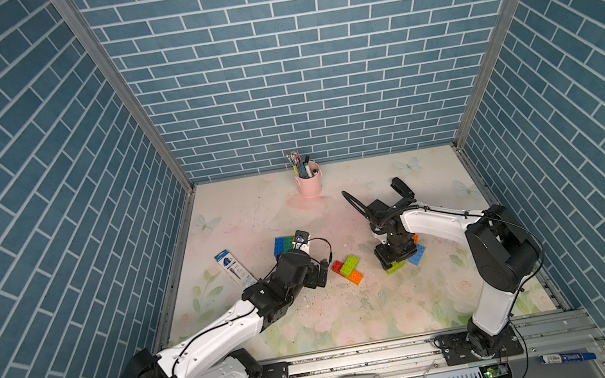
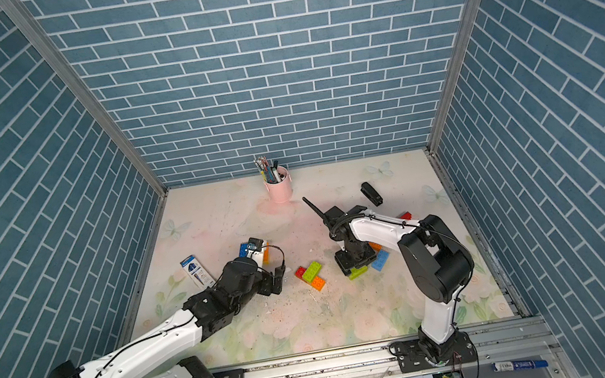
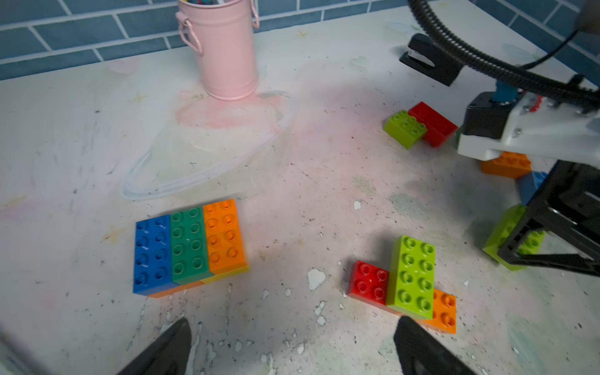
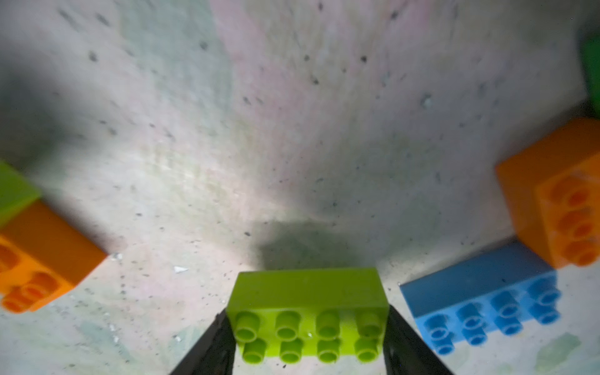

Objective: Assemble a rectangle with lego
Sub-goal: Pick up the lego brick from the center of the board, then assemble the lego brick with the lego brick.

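Right hand point(image 4: 306, 313) is clamped on a lime-green studded plastic brick point(image 4: 308, 289), one black finger against each short end. The right wrist view shows that plainly; in both top views the wrist hides most of it. Whether the brick is off the tabletop point(image 1: 255, 214) I can't tell.

Just beside it lies a light blue studded brick point(image 4: 487, 292), with an orange studded brick point(image 4: 552, 194) hard against its far end, so that side is crowded.

Left hand point(image 3: 292, 321) is spread wide and holds nothing. It is held well up over bare tabletop between the flat blue, green and orange brick slab point(image 3: 188, 243) and the small red, lime and orange brick cluster point(image 3: 410, 276), nearer the cluster.

There's open room between cluster and right hand, and along the front edge.

The left wrist view shows a second lime brick point(image 3: 404, 128) touching a red studded brick point(image 3: 433, 121) behind the right arm; in a top view only a red corner peeks out.

Black stapler point(image 1: 401, 187) lies toward the back. A pink metal bucket of pens point(image 1: 309, 182) stands by the blue brick-pattern wall point(image 1: 275, 79), and a blue-and-white pen packet point(image 1: 235, 268) lies near the left edge.
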{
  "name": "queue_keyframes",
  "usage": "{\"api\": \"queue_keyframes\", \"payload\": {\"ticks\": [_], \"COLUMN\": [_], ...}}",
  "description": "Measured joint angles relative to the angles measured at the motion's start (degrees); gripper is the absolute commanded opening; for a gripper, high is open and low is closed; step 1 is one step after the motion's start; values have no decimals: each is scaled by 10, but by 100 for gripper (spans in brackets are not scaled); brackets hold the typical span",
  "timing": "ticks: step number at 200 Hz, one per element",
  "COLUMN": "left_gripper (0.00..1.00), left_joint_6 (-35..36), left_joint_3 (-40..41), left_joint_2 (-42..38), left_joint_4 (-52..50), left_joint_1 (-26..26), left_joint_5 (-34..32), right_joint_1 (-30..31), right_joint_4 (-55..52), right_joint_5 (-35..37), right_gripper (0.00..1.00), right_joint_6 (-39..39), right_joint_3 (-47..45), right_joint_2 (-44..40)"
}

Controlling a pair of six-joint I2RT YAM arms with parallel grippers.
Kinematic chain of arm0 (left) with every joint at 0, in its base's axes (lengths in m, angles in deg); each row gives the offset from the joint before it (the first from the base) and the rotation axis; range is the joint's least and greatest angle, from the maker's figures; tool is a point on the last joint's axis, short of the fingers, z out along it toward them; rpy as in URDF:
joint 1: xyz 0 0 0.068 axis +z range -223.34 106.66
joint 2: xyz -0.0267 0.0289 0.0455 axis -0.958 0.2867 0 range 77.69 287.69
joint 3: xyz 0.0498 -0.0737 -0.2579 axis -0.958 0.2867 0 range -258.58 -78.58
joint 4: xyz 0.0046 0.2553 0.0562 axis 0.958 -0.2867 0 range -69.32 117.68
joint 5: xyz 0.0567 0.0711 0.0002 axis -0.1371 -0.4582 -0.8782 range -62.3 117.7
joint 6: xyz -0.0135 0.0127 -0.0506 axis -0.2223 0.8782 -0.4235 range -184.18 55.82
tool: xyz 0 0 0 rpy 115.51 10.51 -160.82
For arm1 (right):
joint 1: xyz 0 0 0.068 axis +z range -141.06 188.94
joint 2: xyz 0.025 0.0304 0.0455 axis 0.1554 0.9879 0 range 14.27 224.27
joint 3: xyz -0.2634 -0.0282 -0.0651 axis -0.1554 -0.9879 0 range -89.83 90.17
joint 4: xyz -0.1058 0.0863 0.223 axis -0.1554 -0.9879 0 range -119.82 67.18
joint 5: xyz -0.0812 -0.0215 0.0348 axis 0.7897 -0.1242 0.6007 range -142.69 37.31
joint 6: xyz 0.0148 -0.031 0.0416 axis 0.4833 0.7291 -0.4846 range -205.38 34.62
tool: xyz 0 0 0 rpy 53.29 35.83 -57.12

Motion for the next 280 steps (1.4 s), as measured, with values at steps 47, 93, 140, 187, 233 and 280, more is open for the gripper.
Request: {"api": "queue_keyframes", "payload": {"ticks": [47, 93, 140, 187, 233, 280], "left_gripper": [97, 97, 97, 97, 98, 98], "left_joint_6": [-50, -72, -93, -101, -103, -103], "left_joint_3": [3, 17, 40, 47, 55, 57], "left_joint_2": [-41, -54, -55, -63, -66, -54], "left_joint_4": [-62, -106, -117, -118, -118, -110], "left_joint_1": [98, 120, 123, 124, 124, 124], "left_joint_5": [5, 2, -5, -15, -17, -17], "right_joint_1": [74, 116, 120, 126, 130, 130], "right_joint_4": [-61, -69, -88, -92, -92, -86], "right_joint_5": [3, -3, -12, -31, -40, -55], "right_gripper": [60, 56, 55, 54, 54, 54], "right_joint_6": [40, 95, 138, 163, 173, 174], "right_joint_3": [167, 347, 388, 387, 350, 337], "right_joint_2": [25, 152, 213, 215, 215, 215]}}
